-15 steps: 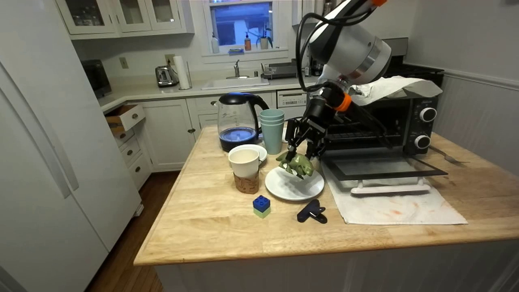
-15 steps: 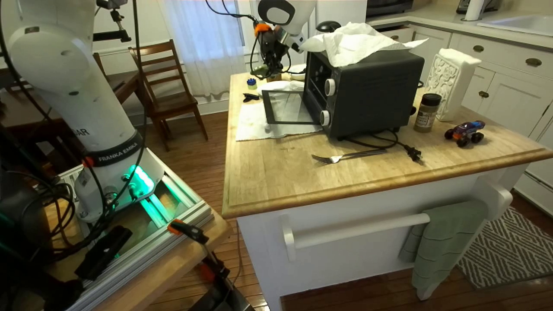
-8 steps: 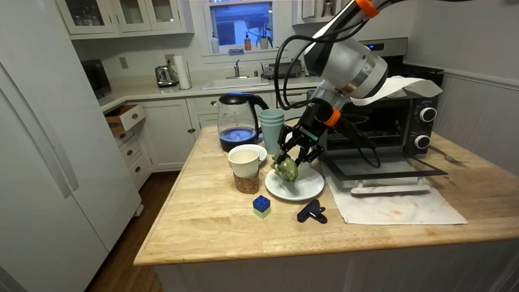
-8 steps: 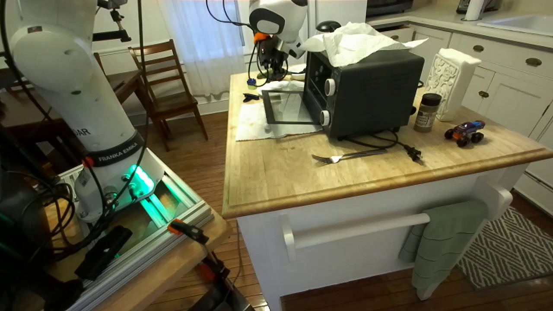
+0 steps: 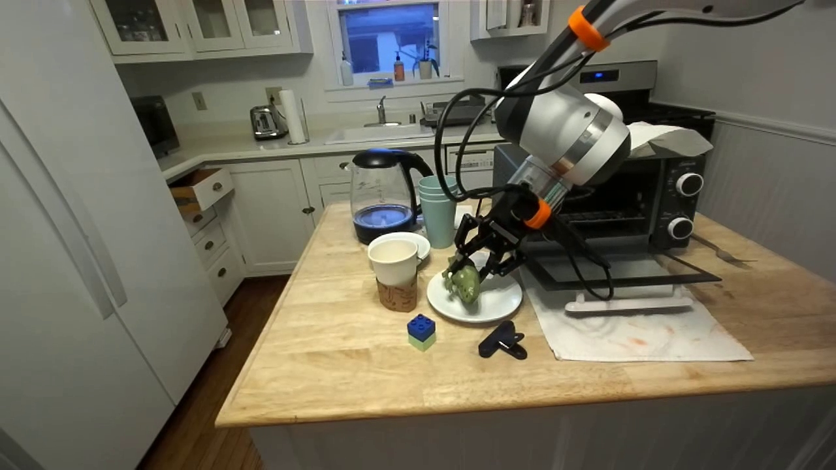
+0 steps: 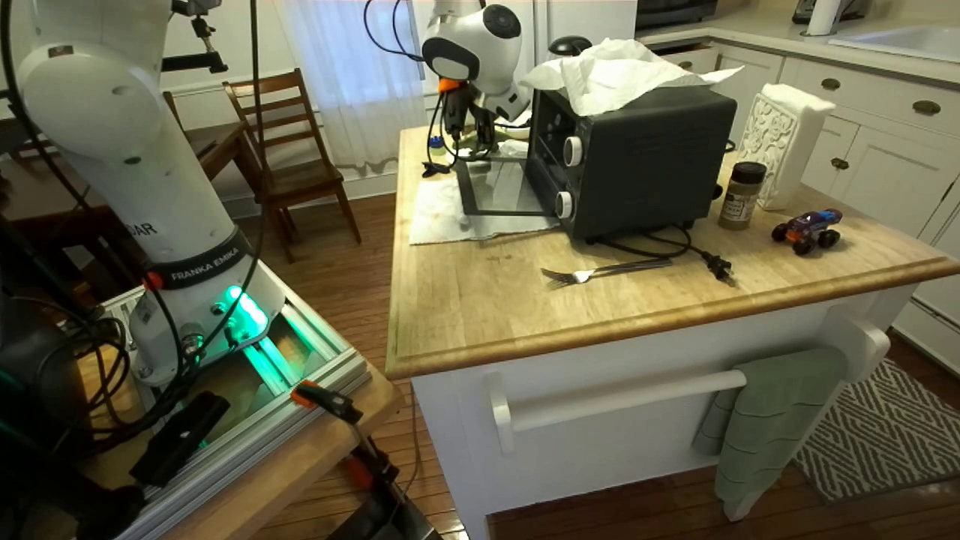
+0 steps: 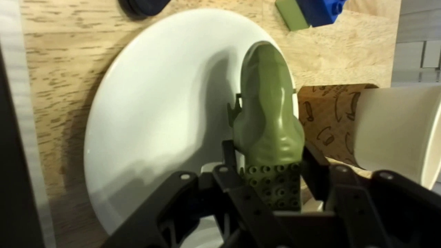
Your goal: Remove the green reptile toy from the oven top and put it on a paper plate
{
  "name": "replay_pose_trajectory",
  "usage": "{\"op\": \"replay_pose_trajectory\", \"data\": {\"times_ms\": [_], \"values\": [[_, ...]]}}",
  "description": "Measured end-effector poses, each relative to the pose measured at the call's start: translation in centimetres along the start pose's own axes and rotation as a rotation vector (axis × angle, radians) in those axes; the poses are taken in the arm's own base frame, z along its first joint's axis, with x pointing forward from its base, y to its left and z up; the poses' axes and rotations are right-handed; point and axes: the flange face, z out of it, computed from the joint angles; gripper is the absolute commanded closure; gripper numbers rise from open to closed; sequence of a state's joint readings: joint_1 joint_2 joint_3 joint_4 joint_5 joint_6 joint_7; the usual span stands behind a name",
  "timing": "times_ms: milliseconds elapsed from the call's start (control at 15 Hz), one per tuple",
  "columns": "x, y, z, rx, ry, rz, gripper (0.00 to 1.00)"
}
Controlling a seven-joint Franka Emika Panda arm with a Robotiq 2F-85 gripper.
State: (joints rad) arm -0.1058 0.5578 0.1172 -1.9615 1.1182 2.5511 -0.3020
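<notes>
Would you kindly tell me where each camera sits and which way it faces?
Wrist view: on the wrist, looking down past the gripper at the green reptile toy and plate.
In an exterior view: in front of the island, facing the open oven and sink; arm and gripper show.
In an exterior view: by the towel rail, facing the oven's side; robot base, arm, gripper show.
Both exterior views share the oven and white mat.

One green reptile toy [image 5: 465,284], one white plate [image 5: 501,303], one oven [image 6: 652,165] with two knobs [image 6: 573,151]
Mid-frame in an exterior view: three teal cups [image 5: 439,225], one kettle [image 5: 382,196], one sleeved cup [image 5: 396,274], one small dish [image 5: 422,247]; lower down, two toy blocks [image 5: 421,328] and one black clip [image 5: 502,340]. Right half, in an exterior view: one fork [image 6: 604,270], one spice jar [image 6: 741,199], one toy truck [image 6: 808,230].
</notes>
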Motion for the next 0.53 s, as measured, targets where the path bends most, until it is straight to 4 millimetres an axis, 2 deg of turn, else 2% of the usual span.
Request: {"op": "replay_pose_trajectory", "data": {"times_ms": [67, 133, 200, 267, 333, 533], "values": [[-0.01, 0.06, 0.05, 0.007, 0.002, 0.001, 0.76], [-0.02, 0.09, 0.07, 0.010, 0.002, -0.001, 0.63], [-0.02, 0.11, 0.08, 0.011, 0.003, -0.003, 0.59], [-0.02, 0.11, 0.08, 0.011, 0.003, -0.004, 0.50], [-0.02, 0.11, 0.08, 0.011, 0.003, -0.005, 0.37], [-0.03, 0.22, 0.09, 0.009, 0.003, -0.005, 0.26]]}}
